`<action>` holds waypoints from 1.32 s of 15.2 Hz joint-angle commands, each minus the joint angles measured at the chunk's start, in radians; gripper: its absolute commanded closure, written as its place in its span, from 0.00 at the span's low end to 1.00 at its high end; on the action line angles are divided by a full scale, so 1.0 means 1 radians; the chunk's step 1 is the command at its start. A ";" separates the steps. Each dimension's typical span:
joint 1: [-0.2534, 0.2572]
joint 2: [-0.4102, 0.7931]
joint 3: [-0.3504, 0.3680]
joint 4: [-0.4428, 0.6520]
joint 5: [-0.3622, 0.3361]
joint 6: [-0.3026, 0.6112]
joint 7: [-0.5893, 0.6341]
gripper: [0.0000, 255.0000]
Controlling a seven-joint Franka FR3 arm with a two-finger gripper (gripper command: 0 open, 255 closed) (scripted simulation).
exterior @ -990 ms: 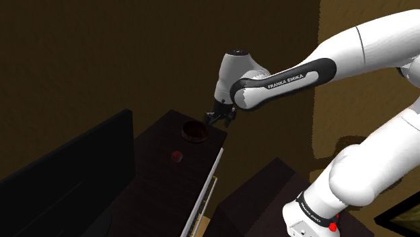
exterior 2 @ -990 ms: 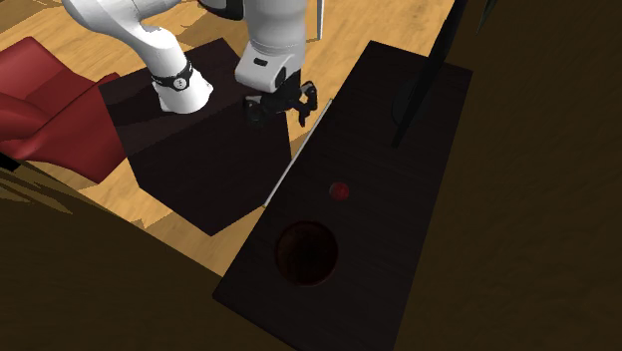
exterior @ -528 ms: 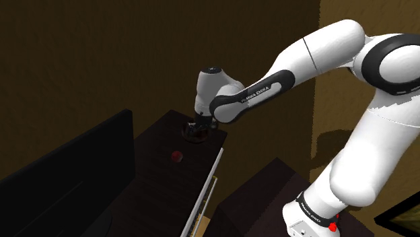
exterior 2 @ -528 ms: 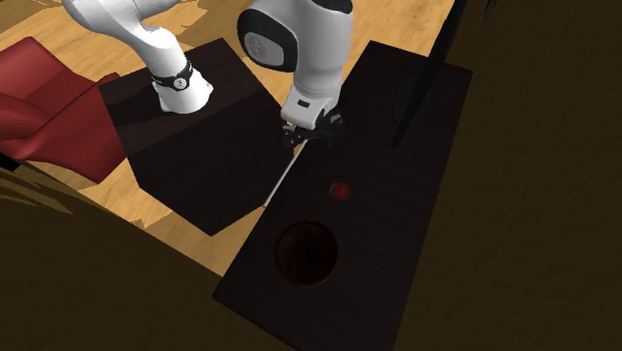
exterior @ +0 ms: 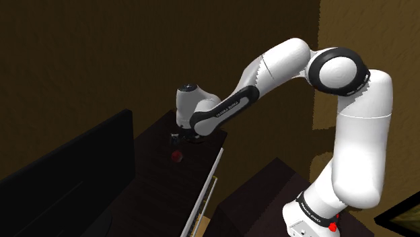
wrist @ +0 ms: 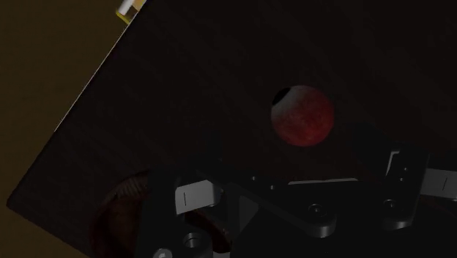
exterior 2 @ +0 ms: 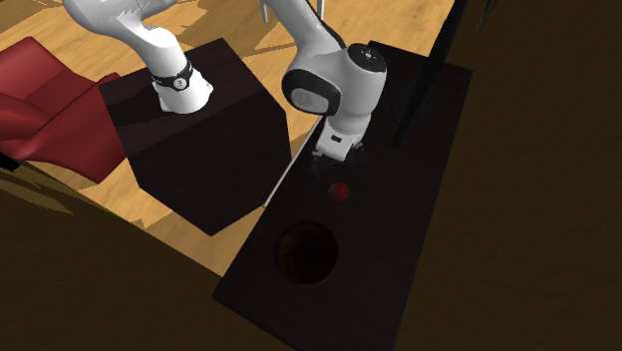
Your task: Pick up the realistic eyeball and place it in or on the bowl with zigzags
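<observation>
Tool (exterior 2: 325, 168) has moved in one second from outside the long edge of the counter (exterior 2: 399, 261), where it was hanging on the side of the stand (exterior 2: 204, 150), to a place over the dark top, close beside the eyeball (exterior 2: 340, 190) and lower than before. Its two fingers stand wide apart and hold nothing. In the wrist view the eyeball (wrist: 302, 116), a dark red ball with a pale patch, lies just ahead of the open fingers, not yet between them. It rests on the counter, about in the middle, and has not moved. The bowl (exterior 2: 306, 252) stands further along the same counter, well apart from the eyeball and also unmoved. I judge that the approach is nearly finished: what remains is a short move forward and down, then the closing.

For the pose, the elbow is now raised high in the shoulder view. The forearm comes down toward that view's left, and the wrist is bent so that the tool (exterior: 178, 137) points down at the counter, just above the eyeball (exterior: 177, 156)
</observation>
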State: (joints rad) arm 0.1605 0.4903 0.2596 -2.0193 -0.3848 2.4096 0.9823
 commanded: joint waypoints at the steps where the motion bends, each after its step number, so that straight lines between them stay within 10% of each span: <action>1: 0.028 0.082 -0.015 0.075 -0.020 -0.004 0.031 0.00; 20: 0.078 0.292 -0.065 0.225 -0.064 0.044 0.079 0.00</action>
State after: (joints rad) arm 0.2381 0.7821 0.1947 -1.7947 -0.4487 2.4541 1.0610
